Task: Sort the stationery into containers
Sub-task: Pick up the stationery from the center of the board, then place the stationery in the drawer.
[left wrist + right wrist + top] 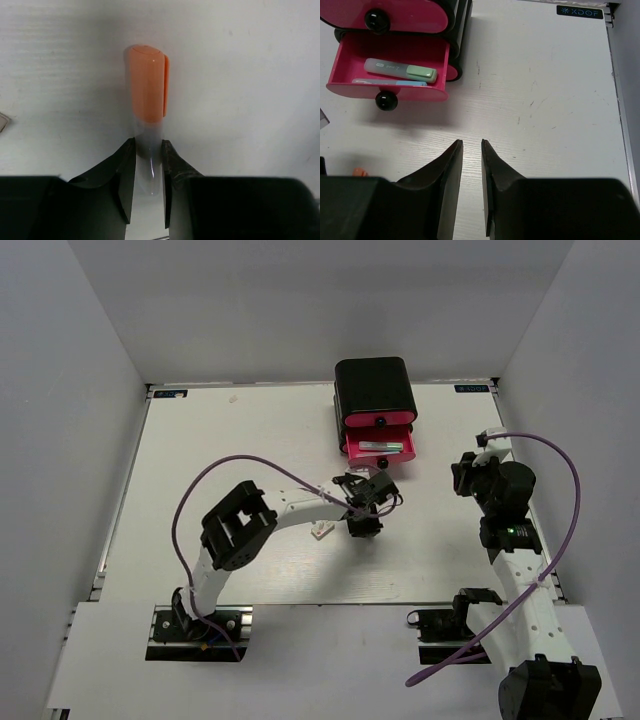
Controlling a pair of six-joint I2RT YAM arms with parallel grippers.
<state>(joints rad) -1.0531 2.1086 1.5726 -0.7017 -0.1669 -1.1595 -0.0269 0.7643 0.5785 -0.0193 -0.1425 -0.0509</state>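
My left gripper (pixel 148 146) is shut on the pale body of an orange-capped marker (pixel 147 82), whose cap sticks out past the fingertips just above the table. From the top it (pixel 362 525) is in the middle of the table, in front of the cabinet (pixel 375 385). The cabinet's lower pink drawer (pixel 340 62) is pulled open and holds a pale green marker (pixel 400 70) and a light blue pen (pixel 390 82). The drawer above (pixel 395 10) is shut. My right gripper (pixel 472 145) is empty, jaws nearly together, to the right of the drawer.
A small white eraser block (pixel 322 532) lies on the table just left of the left gripper; its corner shows in the left wrist view (pixel 2 121). Grey walls surround the table. The table's right edge (pixel 615 100) is near the right arm.
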